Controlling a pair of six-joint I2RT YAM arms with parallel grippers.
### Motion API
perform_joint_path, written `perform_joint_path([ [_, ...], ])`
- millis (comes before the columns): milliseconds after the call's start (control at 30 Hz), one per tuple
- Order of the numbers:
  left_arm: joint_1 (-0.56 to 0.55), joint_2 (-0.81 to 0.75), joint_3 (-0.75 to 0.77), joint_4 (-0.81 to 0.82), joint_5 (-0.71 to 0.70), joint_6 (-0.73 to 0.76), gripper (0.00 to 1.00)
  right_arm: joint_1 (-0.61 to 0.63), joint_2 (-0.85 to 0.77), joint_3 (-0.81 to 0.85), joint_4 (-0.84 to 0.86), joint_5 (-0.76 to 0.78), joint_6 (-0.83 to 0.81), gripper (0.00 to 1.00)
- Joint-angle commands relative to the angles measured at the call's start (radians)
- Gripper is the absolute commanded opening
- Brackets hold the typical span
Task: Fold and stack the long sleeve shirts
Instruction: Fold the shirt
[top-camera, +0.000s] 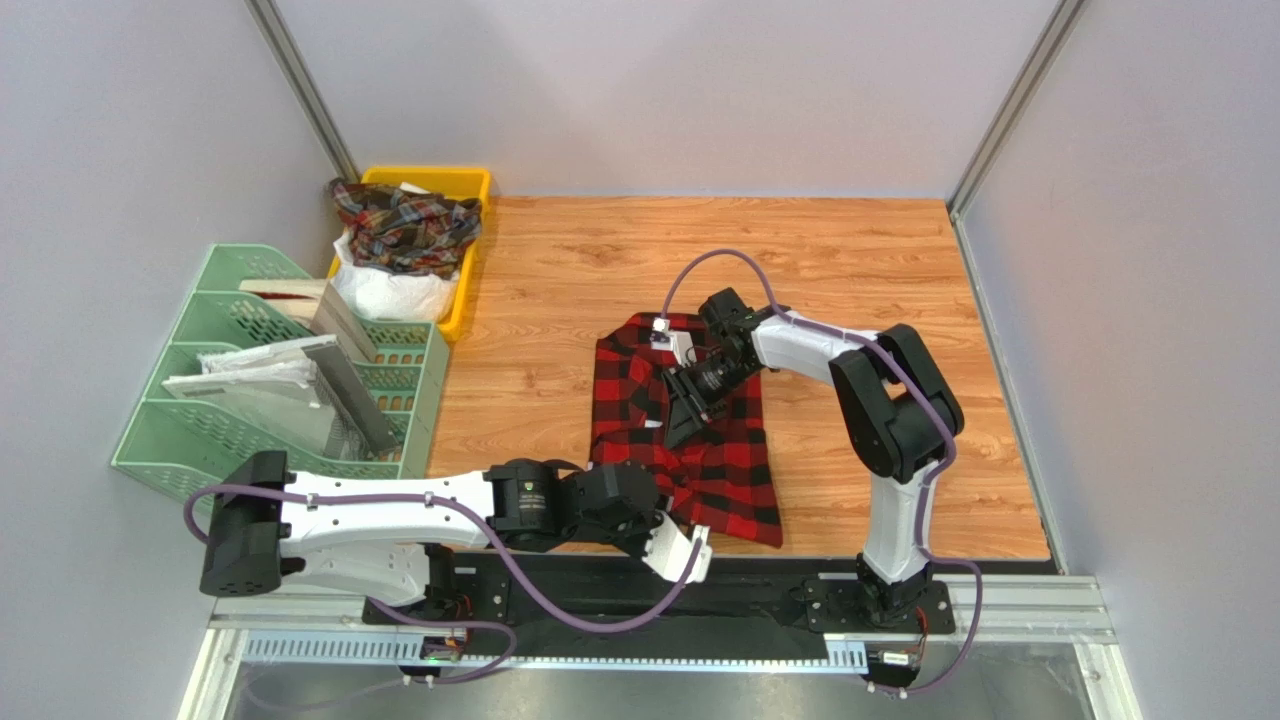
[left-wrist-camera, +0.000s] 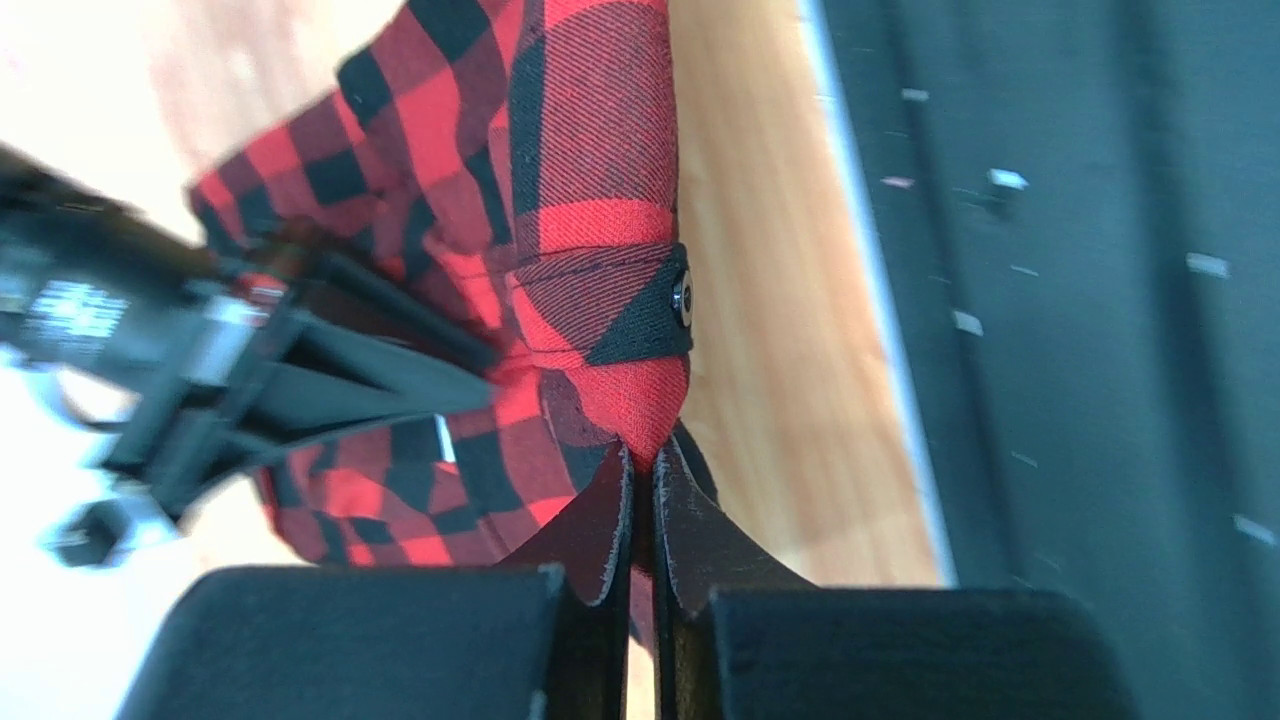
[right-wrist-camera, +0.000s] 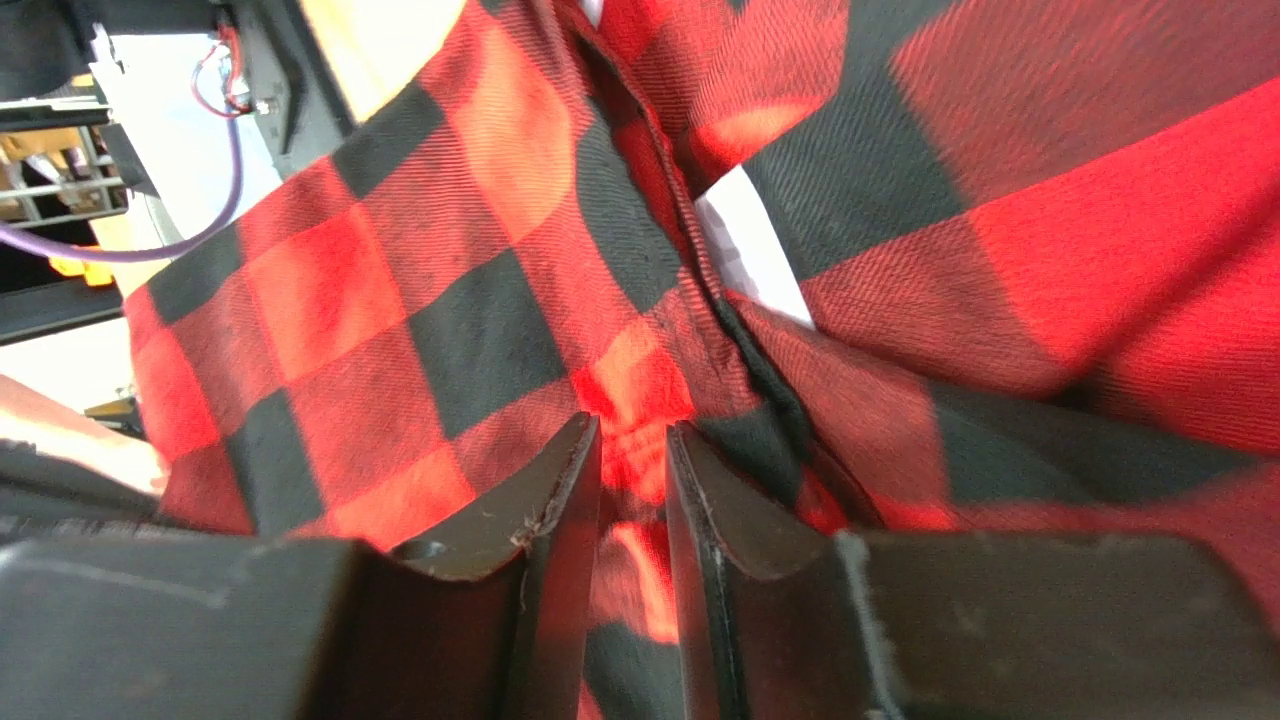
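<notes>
- Left gripper (left-wrist-camera: 639, 458) is pinching something, isn't it?
- Yes, its fingers are pressing together on the tip of a buttoned cuff (left-wrist-camera: 609, 308) of the red-and-black shirt (top-camera: 721, 458), by the near edge.
- And the right gripper (right-wrist-camera: 631, 450)?
- It is nipping a fold of cloth beside a white patch on the shirt. Its fingers are sitting almost together, though I cannot quite tell how much fabric they are gripping.
- Where is the shirt lying?
- It is lying bunched in the middle of the wooden table (top-camera: 872, 270), partly narrowed but not squared.
- So how far along?
- Early, I am judging: no folded stack is showing, and another plaid shirt (top-camera: 403, 222) is sitting in the yellow bin (top-camera: 466, 180).
</notes>
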Motion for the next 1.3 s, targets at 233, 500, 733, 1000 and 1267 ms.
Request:
perform_joint_path([
  [233, 0.112, 0.007, 0.187, -0.283, 0.280, -0.085, 0.00, -0.118, 0.011, 0.294, -0.148, 0.070, -0.146, 0.31],
  [500, 0.429, 0.236, 0.417, -0.400, 0.568, 0.064, 0.00, -0.138, 0.116, 0.391, -0.206, 0.070, -0.178, 0.30],
  [733, 0.625, 0.588, 0.704, -0.581, 0.795, 0.236, 0.13, -0.178, 0.124, 0.414, -0.229, 0.033, -0.173, 0.35],
  [1000, 0.819, 0.875, 0.902, -0.648, 0.863, 0.210, 0.29, -0.303, 0.049, 0.488, -0.373, 0.047, -0.221, 0.68],
  [1267, 1.004, 0.693, 0.729, -0.491, 1.101, -0.135, 0.58, -0.386, -0.207, 0.170, -0.345, 0.039, -0.220, 0.82],
])
